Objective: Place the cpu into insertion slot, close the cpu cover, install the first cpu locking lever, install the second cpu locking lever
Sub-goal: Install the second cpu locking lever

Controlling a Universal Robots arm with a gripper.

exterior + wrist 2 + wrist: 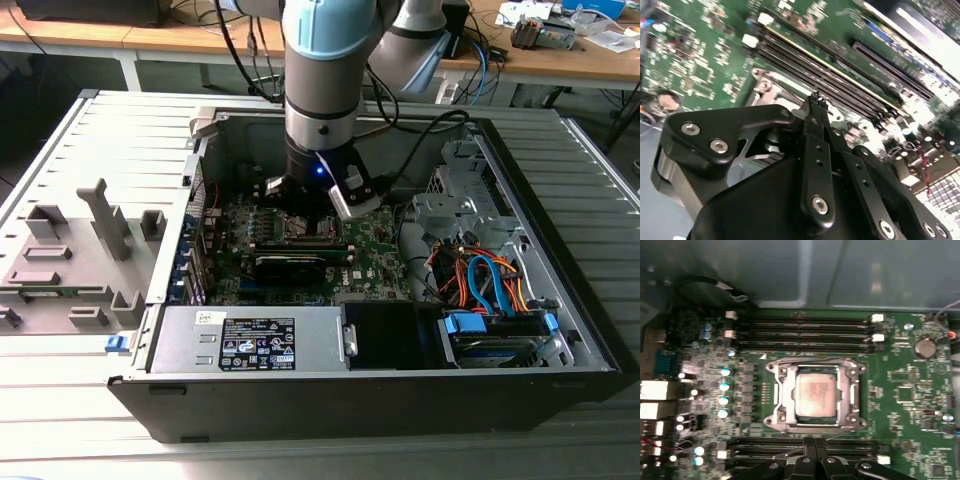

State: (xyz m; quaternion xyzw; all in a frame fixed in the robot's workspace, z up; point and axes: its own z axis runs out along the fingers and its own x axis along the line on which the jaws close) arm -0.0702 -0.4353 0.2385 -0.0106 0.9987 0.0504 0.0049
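While the motherboard (pixel 910 390) lay flat in the open case (pixel 560 330), the cpu (pixel 815 399) sat in the insertion slot (pixel 781 399) with the cover (pixel 852 390) framing it, and the gripper (pixel 815 444), at six o'clock of the socket, had its fingers together, holding nothing, likely placed to work the levers.

arm (pixel 320 90): upright, wrist pointing straight down | gripper (pixel 812 444): fingers pressed together, nothing between them
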